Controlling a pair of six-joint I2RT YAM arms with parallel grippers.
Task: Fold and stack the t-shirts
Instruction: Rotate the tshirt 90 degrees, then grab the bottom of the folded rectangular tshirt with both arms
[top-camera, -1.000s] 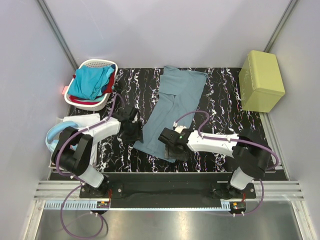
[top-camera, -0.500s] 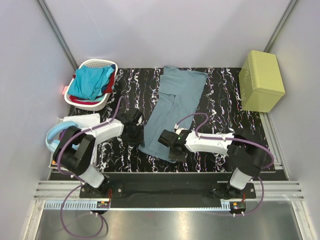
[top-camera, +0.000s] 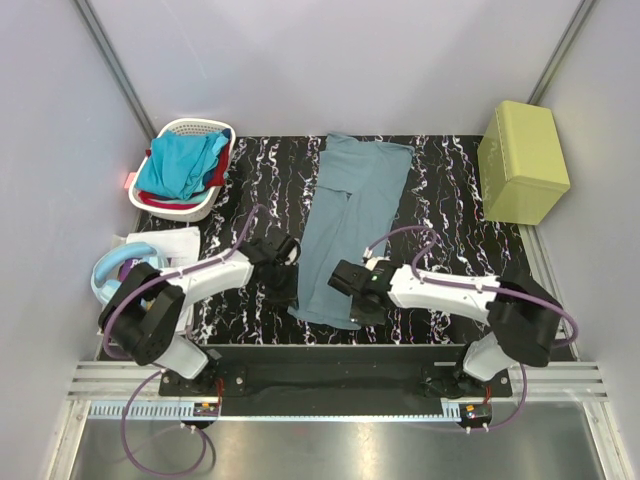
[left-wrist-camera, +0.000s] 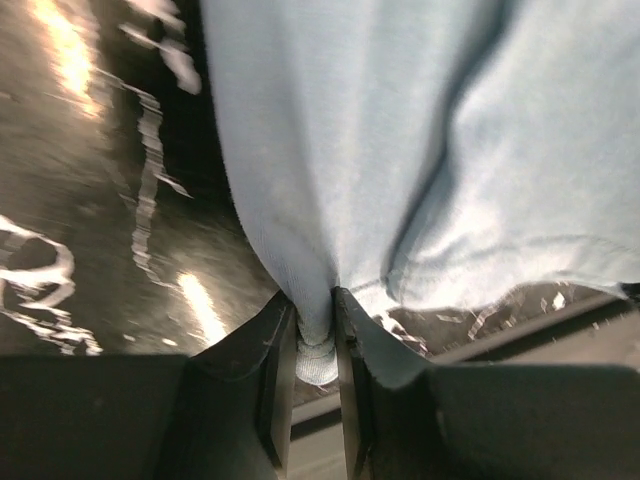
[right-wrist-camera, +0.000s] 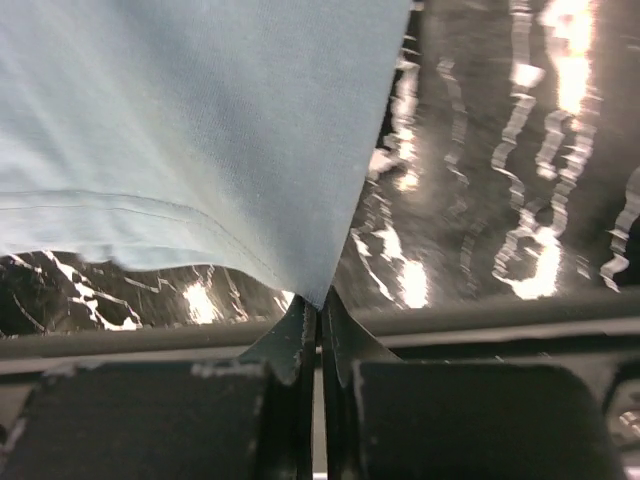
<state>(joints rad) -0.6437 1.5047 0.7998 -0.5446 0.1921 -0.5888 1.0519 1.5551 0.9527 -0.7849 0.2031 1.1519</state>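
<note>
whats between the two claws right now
The near hem of the grey-blue tee: the left claw pinches one corner, the right claw the other, and cloth spans between them, as the top view shows.

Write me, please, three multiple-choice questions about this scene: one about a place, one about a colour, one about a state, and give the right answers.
1. Where does the white laundry basket stand?
A. at the far left of the table
B. at the near right corner
C. between the two arms

2. What colour is the spread t-shirt?
A. red
B. yellow
C. grey-blue

3. How are the left gripper and the right gripper?
A. both open above the cloth
B. both shut on the near end of the spread t-shirt
C. only the right one grips

Answers:
1 A: the top view shows it at the far left edge.
2 C: the cloth at the centre is a muted grey-blue.
3 B: each wrist view shows fingers pinched on the cloth.
</note>
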